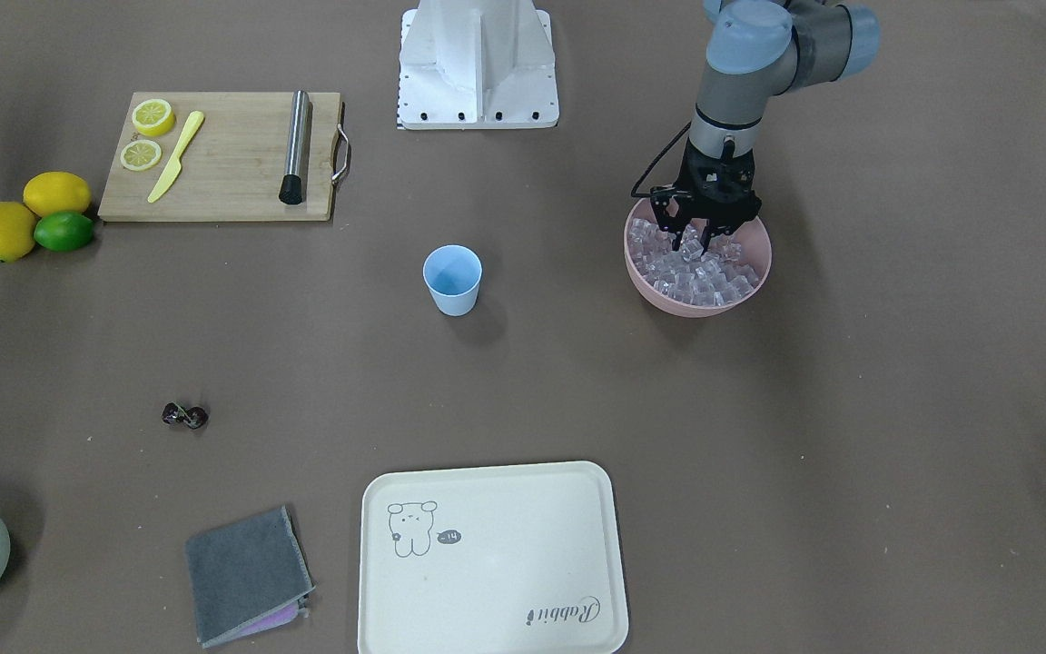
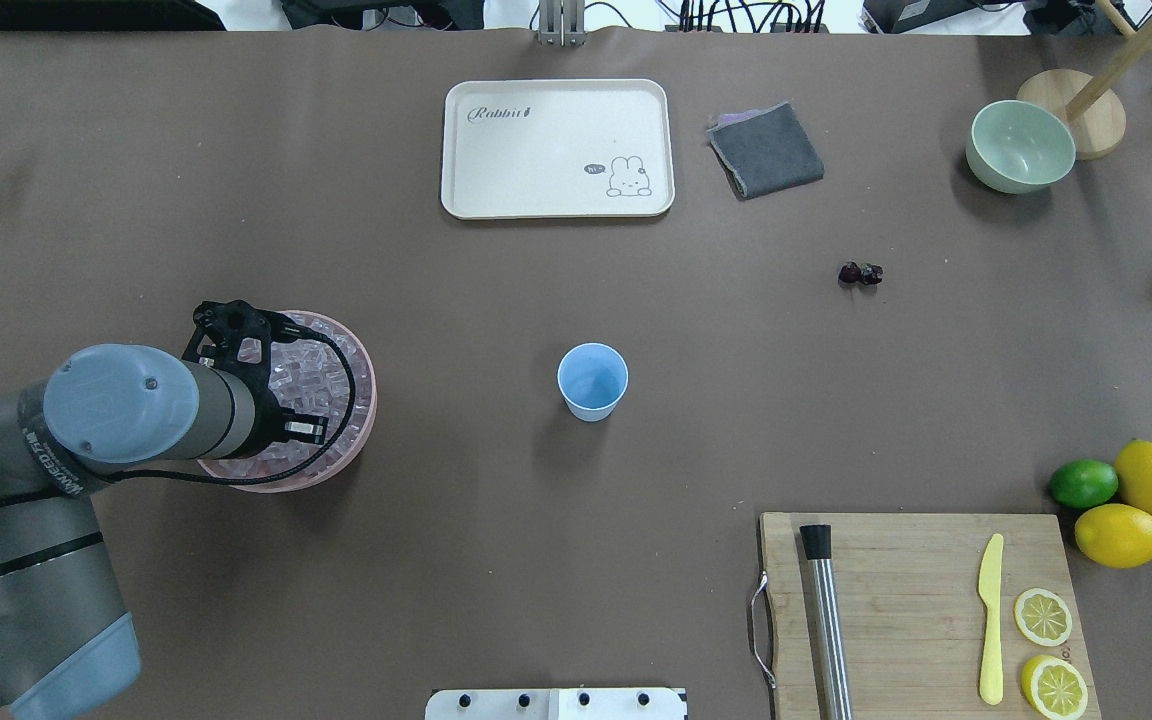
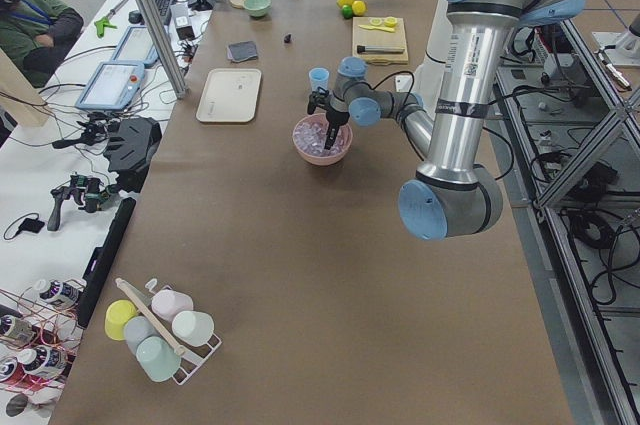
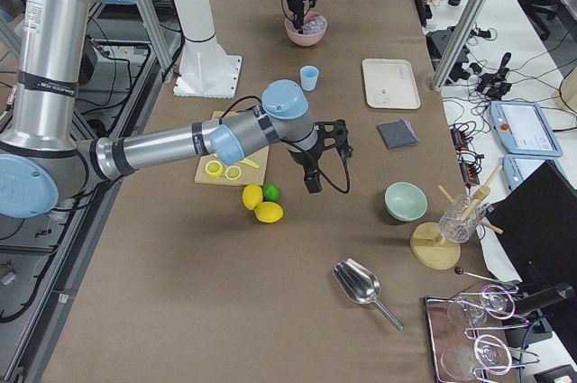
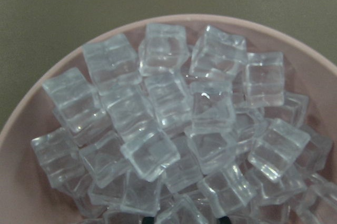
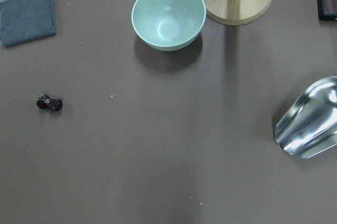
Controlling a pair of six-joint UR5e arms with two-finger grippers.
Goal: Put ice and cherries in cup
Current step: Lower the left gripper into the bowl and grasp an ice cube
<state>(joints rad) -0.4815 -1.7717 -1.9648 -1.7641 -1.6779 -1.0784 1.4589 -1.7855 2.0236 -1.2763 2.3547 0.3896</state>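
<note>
- While sunk among ice (image 1: 705,282) in pink bowl (image 1: 700,309), well left of cup (image 1: 452,280): left tool (image 1: 691,243), fingers spread, seemingly straddling one cube.
- Right tool (image 4: 313,180) hung over bench (image 1: 759,454), right of cup; wide open.
- Cherries (image 1: 184,416) lying on bench, right of cup, farther from robot, well apart.
- Cup upright.

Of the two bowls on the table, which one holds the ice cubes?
The pink bowl, directly below the left gripper, is full of ice. The pale green bowl is empty.
</note>
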